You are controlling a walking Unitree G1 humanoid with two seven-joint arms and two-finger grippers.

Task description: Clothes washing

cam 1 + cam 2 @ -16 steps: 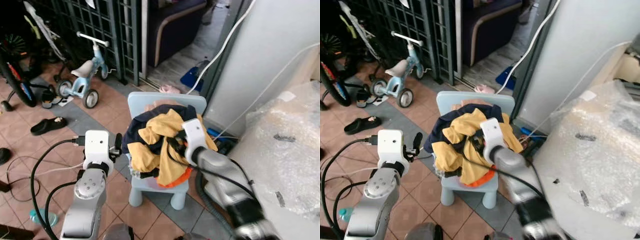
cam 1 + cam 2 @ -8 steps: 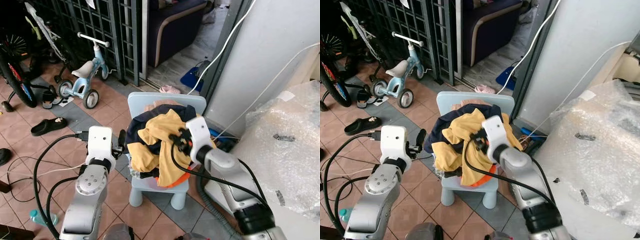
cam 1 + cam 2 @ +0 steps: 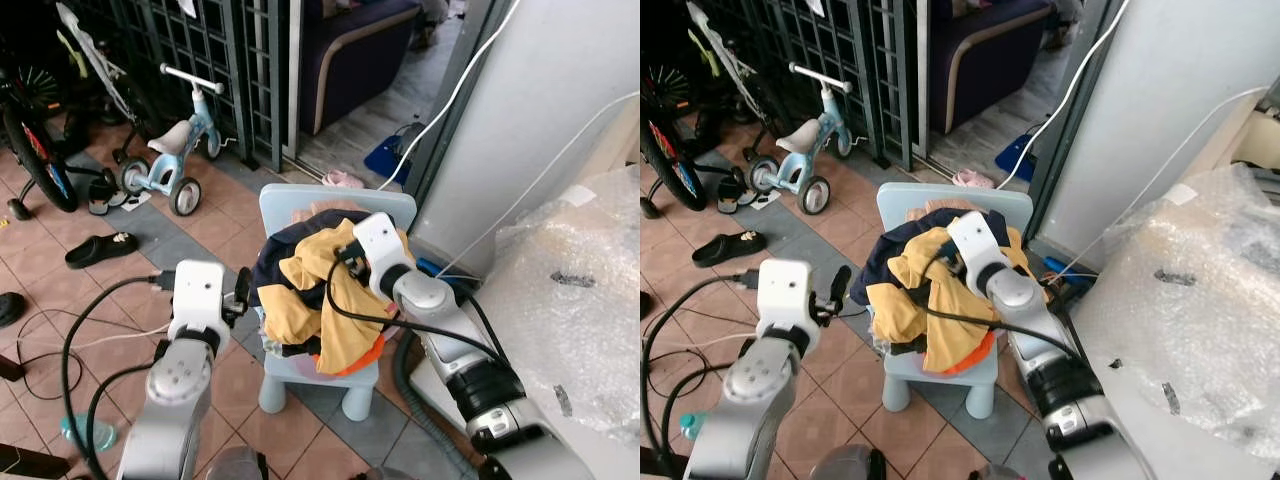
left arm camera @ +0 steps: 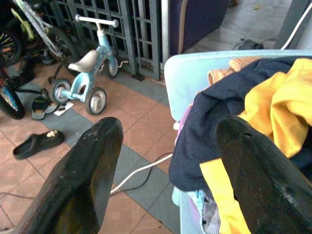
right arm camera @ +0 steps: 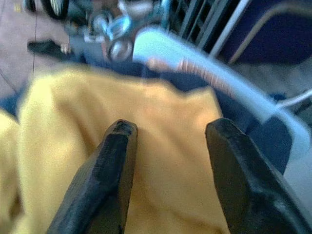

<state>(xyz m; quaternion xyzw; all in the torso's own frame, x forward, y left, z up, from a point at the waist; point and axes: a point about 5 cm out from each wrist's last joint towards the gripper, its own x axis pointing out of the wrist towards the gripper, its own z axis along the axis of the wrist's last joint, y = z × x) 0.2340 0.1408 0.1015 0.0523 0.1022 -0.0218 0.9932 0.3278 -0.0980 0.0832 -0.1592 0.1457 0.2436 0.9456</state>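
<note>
The laundry sat heaped on a small pale-blue chair (image 3: 300, 205): a yellow shirt (image 3: 315, 290) on top, a navy garment (image 3: 272, 262) draped beneath it down the left side, a bit of orange peeking out at the near edge. Likely the pile was left there as a staging spot before the wash. The right gripper (image 5: 165, 146) hung right over the far top of the yellow shirt, fingers spread wide with the cloth between and below them, nothing pinched yet; whether the tips touched the fabric was hard to say. The left gripper (image 4: 165, 146) waited just left of the chair, beside the navy garment, fingers wide apart and empty, probably ready to gather that side. A child's tricycle (image 3: 170, 150) stood far left by the grille.
</note>
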